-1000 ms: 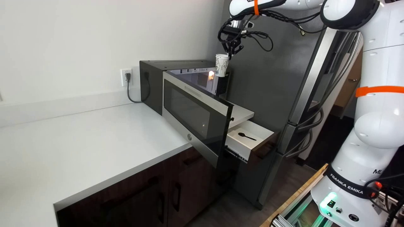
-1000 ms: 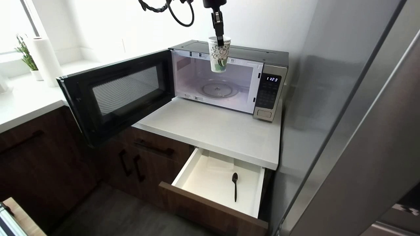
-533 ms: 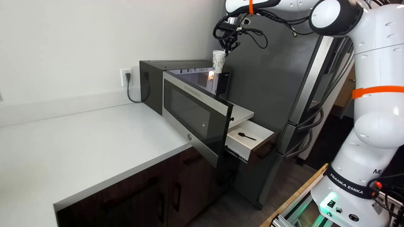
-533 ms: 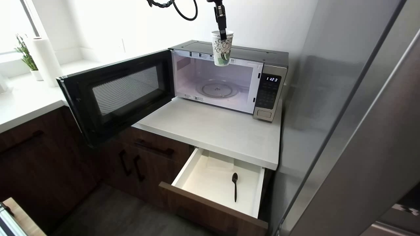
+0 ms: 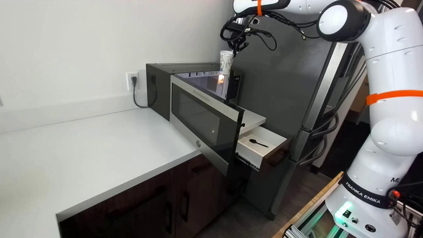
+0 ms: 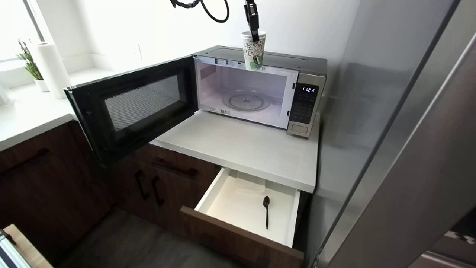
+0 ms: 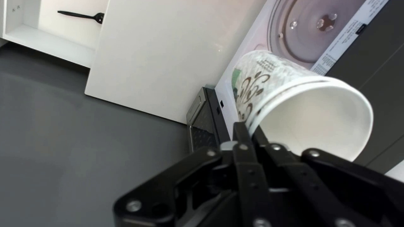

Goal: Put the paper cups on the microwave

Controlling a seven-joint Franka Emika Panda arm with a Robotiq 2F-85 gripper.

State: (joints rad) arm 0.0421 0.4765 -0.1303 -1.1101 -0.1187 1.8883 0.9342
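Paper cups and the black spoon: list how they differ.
The paper cups are white with brown and green print; the spoon is plain black. The hand holds the paper cups in mid-air, while the spoon lies in the open drawer. The paper cups are wide-mouthed; the spoon is slim. Neither rests on the microwave.

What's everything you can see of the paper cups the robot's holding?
The paper cups are nested, at least two by the stacked rims: white inside and out, with brown scrollwork and green lower down. They hang mouth up, slightly tilted, near the open microwave, not yet set on it. The pincer grips one side of the rim; nothing else visibly touches them.
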